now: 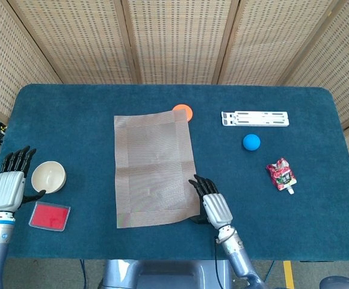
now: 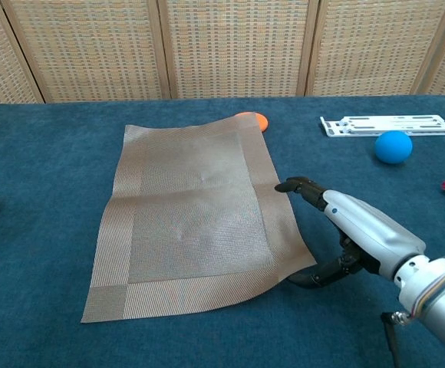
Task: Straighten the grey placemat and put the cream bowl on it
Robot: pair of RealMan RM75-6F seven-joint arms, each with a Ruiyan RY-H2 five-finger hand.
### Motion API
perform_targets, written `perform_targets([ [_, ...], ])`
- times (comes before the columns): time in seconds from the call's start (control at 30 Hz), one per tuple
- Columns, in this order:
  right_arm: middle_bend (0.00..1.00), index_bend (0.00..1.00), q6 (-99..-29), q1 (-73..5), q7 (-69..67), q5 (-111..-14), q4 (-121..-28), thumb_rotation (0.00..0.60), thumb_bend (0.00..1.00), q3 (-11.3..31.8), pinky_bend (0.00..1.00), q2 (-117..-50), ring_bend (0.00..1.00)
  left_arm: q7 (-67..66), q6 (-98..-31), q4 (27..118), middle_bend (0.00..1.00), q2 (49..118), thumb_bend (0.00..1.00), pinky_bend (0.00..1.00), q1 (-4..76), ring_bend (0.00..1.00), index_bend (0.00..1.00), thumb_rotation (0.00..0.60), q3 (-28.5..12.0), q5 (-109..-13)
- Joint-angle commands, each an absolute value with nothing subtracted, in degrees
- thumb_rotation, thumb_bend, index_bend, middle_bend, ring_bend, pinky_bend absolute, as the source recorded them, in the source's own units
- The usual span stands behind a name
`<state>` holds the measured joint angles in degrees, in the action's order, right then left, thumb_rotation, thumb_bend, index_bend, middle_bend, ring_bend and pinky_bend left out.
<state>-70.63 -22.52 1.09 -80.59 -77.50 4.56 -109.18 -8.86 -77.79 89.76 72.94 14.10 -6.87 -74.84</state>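
The straightening step is in hand: the right hand [image 2: 345,234] slightly lifts the near right corner of the grey placemat [image 1: 154,168], which lies askew mid-table, while the left hand [image 1: 7,186] waits spread beside the cream bowl [image 1: 48,176] near the table's [image 1: 307,229] left edge, so squaring the placemat likely comes next.

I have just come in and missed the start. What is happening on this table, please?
A two-armed robot is working on a grey placemat that lies slightly askew on the blue table. Its right hand is at the mat's near right corner, which is lifted a little; the thumb seems to reach under it. The left hand waits open beside the cream bowl, which is not yet on the mat.
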Motion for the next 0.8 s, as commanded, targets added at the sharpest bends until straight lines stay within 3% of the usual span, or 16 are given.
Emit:
perform_targets([
  [0.03,0.03,0.47,-72.0,-22.1,-1.8,-81.6,-75.0,0.600,0.33,4.9,0.00,-110.8,0.00,-8.8,-77.6,89.7,0.00,72.9,0.00,0.00,14.1,0.00,0.00,0.600,-6.9,-74.7],
  [0.23,0.12,0.60,-72.0,-22.2,-5.1,-81.9,-70.0,0.600,0.34,5.5,0.00,-113.3,0.00,-8.4,-77.0,89.4,0.00,73.0,0.00,0.00,14.3,0.00,0.00,0.600,-7.1,-74.3],
  [0.4,0.13,0.62,-72.0,-22.3,-5.9,-82.4,-68.9,0.600,0.38,5.6,0.00,-113.7,0.00,-8.3,-76.8,89.3,0.00,73.1,0.00,0.00,14.3,0.00,0.00,0.600,-7.1,-74.2],
  [0.63,0.13,0.64,-72.1,-22.3,-6.2,-82.7,-68.7,0.600,0.52,5.8,0.00,-113.6,0.00,-8.1,-76.5,89.2,0.00,73.1,0.00,0.00,14.4,0.00,0.01,0.600,-7.2,-74.1],
  [0.8,0.13,0.64,-72.1,-22.0,-5.3,-82.8,-69.5,0.600,0.54,5.5,0.00,-113.1,0.00,-7.9,-76.4,89.2,0.00,73.1,0.00,0.00,14.4,0.00,0.01,0.600,-7.2,-74.2],
])
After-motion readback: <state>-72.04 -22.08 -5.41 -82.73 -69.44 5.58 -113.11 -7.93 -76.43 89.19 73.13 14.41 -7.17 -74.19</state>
